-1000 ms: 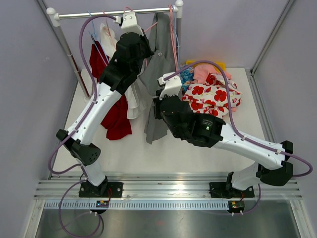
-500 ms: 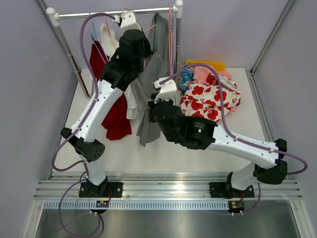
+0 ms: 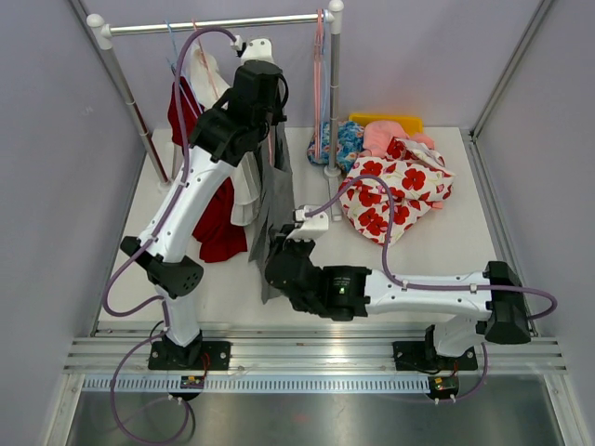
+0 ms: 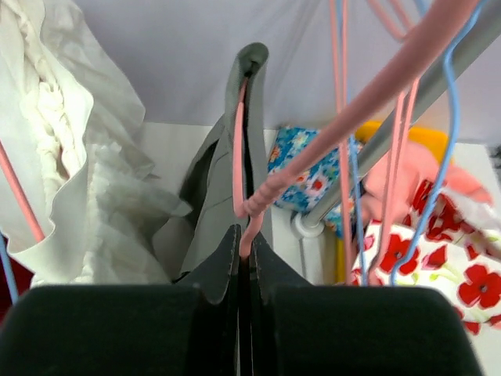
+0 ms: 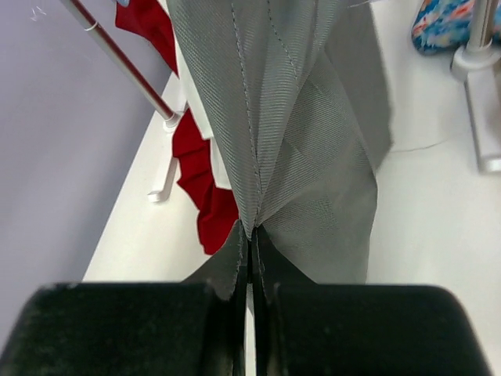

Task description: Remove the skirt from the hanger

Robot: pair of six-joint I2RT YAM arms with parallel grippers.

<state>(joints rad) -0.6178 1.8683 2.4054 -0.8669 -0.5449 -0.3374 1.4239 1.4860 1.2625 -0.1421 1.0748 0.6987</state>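
The grey skirt (image 3: pixel 271 200) hangs from a pink hanger (image 4: pixel 237 168), stretched between my two grippers in front of the clothes rail (image 3: pixel 214 24). My left gripper (image 4: pixel 246 241) is shut on the pink hanger's hook just below its twisted neck, off the rail; it shows in the top view (image 3: pixel 257 56). My right gripper (image 5: pixel 250 235) is shut on a fold of the grey skirt (image 5: pixel 297 141) near its lower edge. It sits low near the table's front in the top view (image 3: pixel 276 260).
A white ruffled garment (image 4: pixel 70 172) and a red garment (image 3: pixel 216 223) hang on the rail at the left. Empty pink and blue hangers (image 3: pixel 320 84) hang by the right post (image 3: pixel 332 93). A pile of floral clothes (image 3: pixel 395 177) lies at the back right.
My left gripper has moved down a little with the hanger. My right arm has pulled back toward the near edge, dragging the skirt's lower end down and forward.
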